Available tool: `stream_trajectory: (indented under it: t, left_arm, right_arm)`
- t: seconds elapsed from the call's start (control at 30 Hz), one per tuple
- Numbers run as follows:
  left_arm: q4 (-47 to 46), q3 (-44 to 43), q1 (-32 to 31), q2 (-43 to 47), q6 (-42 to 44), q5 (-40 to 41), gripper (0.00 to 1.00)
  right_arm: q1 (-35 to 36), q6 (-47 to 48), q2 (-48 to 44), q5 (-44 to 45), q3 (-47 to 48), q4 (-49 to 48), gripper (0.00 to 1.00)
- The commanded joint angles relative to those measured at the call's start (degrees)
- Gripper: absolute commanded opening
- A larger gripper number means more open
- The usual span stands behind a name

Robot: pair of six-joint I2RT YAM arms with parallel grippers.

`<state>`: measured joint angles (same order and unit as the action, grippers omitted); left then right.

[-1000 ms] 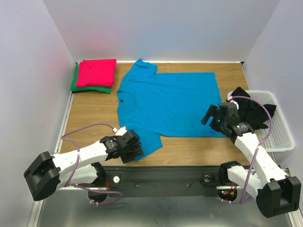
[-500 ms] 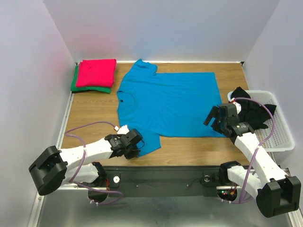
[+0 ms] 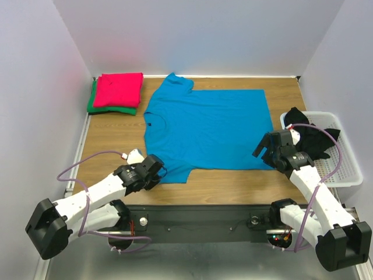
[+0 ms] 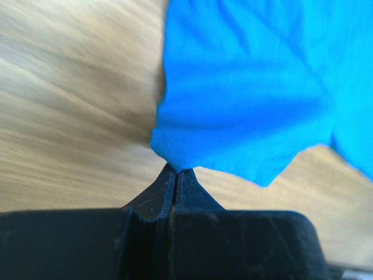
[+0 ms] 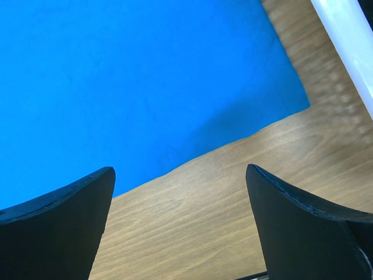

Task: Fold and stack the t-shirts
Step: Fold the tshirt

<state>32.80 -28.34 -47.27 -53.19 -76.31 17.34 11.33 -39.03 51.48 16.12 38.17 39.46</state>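
Observation:
A bright blue t-shirt [image 3: 207, 125] lies spread flat across the middle of the wooden table. My left gripper [image 3: 156, 169] is at its near-left sleeve. In the left wrist view the jaws are pressed together on the sleeve's corner [image 4: 176, 170], and the blue cloth [image 4: 245, 105] fans out beyond them. My right gripper [image 3: 265, 149] stands open over the shirt's near-right hem corner. Between its fingertips [image 5: 179, 169] is bare wood, with the blue hem [image 5: 128, 76] just beyond. A folded pinkish red t-shirt [image 3: 119, 89] lies on a folded green t-shirt [image 3: 93, 106] at the back left.
A white mesh basket [image 3: 344, 169] holding dark cloth [image 3: 312, 137] stands at the table's right edge, close to my right arm; its rim [image 5: 344, 41] shows in the right wrist view. White walls enclose the table on three sides.
My left gripper has shut on the blue shirt's near sleeve and drawn back to the left, pulling the sleeve with it. The right gripper has shifted slightly and stays open.

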Motion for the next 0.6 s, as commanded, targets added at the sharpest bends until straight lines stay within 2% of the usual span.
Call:
stream_trajectory:
  t: [0.0,0.07,0.13,0.3,0.37,0.57]
  left_arm:
    - [0.8,-0.6,5.5,-0.2,4.7,3.8,0.0]
    - [0.1,-1.0,9.8,-0.5,6.6,3.8,0.0]
    - [0.1,-1.8,11.5,-0.5,8.4,4.2,0.0]
    - [-2.8,-0.7,11.8,0.6,10.6,1.4,0.0]
    - [-4.0,0.6,11.9,1.0,11.1,-0.9,0.0]
    - [-4.8,0.9,11.8,2.3,11.7,-0.8,0.0]
  right_arm:
    - [-0.3,-4.4,-0.6,2.4,0.7,2.0,1.0]
    - [-0.2,-5.1,0.2,2.3,0.4,2.9,1.0]
    - [-0.2,-6.6,0.8,3.0,0.2,4.1,1.0]
    - [-0.3,-10.3,0.7,2.7,-1.0,4.6,1.0]
    - [-0.2,-12.0,0.6,-0.4,-1.9,4.9,1.0]
    - [-0.2,-18.0,1.2,-0.9,-5.3,7.7,1.0]
